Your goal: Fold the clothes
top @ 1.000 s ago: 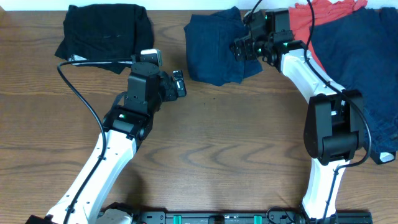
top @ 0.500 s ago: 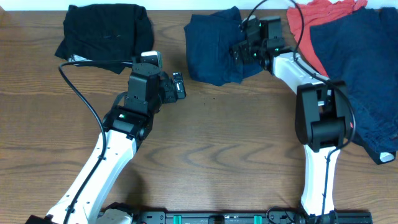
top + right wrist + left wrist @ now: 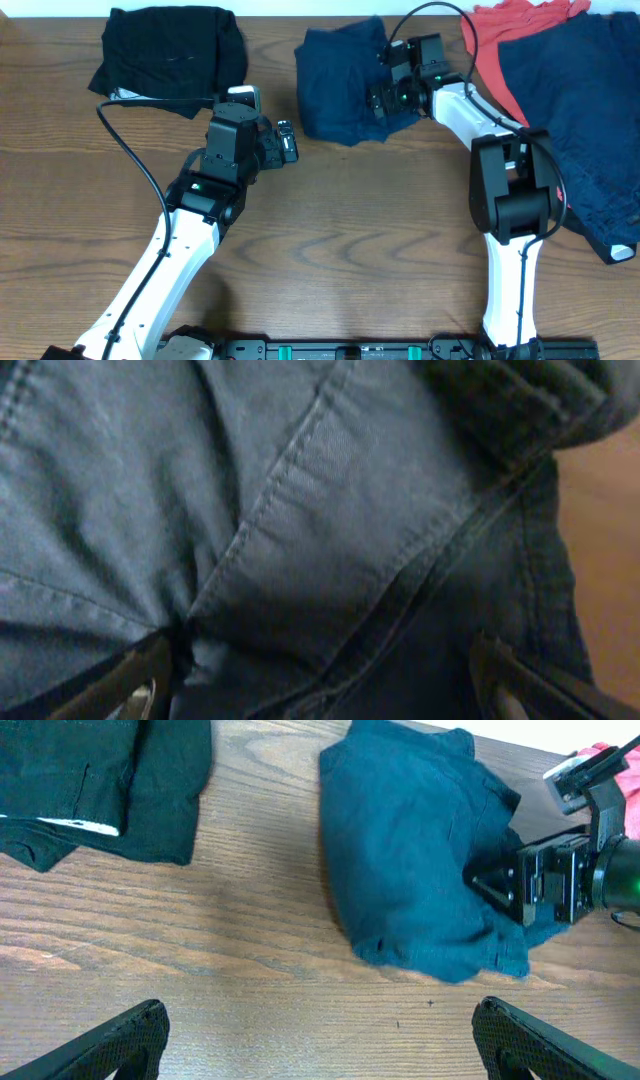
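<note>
A folded navy blue garment (image 3: 335, 80) lies at the back middle of the table; it also shows in the left wrist view (image 3: 420, 860). My right gripper (image 3: 383, 100) rests on its right edge, jaws open, with navy cloth and seams (image 3: 330, 530) filling the space between the fingers (image 3: 320, 690). My left gripper (image 3: 286, 142) is wide open and empty over bare wood (image 3: 320, 1050), just in front and left of that garment. A black folded garment (image 3: 170, 45) lies at the back left. A coral red garment (image 3: 510, 25) lies at the back right.
A large spread navy blue garment (image 3: 580, 120) covers the right side of the table and partly overlies the coral one. The right arm's cable loops above the folded garment. The black garment (image 3: 90, 780) shows at the left wrist view's top left.
My right gripper has moved left and toward the front along the folded navy garment's right edge. The left arm has not moved.
</note>
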{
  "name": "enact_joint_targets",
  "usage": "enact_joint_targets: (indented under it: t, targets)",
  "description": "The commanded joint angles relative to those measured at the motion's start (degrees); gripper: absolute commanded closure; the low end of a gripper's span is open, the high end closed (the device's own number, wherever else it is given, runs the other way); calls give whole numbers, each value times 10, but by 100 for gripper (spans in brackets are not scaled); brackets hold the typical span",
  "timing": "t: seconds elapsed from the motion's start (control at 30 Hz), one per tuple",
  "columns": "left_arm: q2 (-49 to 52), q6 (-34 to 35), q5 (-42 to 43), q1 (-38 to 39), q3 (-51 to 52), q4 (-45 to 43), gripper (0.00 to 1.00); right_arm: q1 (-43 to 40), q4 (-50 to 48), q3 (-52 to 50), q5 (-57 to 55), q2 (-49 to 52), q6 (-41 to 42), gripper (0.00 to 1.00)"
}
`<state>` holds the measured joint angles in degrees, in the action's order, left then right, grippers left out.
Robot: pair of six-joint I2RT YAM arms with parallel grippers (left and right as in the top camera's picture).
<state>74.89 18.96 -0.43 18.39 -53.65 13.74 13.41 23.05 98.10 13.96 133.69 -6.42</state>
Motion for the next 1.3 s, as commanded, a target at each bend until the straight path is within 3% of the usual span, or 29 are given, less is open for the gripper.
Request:
enact_joint_targets:
  t: [0.0,0.3,0.6,0.83,1.0,1.1,1.27]
  targets:
    - [3,-14,-3,-1,-7,6,2,31,64,-23,27,24,8,5]
    - [3,-29,-3,-1,-7,14,2,65,197,-21,77,-38,3,1]
    - [3,-29,-4,-1,-7,17,2,67,177,-21,63,-194,41,1]
    - [3,-29,43,14,-7,14,2,-7,160,-21,17,-281,96,1]
    - [32,-29,43,65,-8,-54,2,-81,162,-21,21,-286,118,1]
    - [82,-29,42,95,-27,-88,2,-119,170,-21,30,-286,118,1]
    - [211,-61,43,136,-141,-56,2,-150,183,-21,30,-286,117,1]
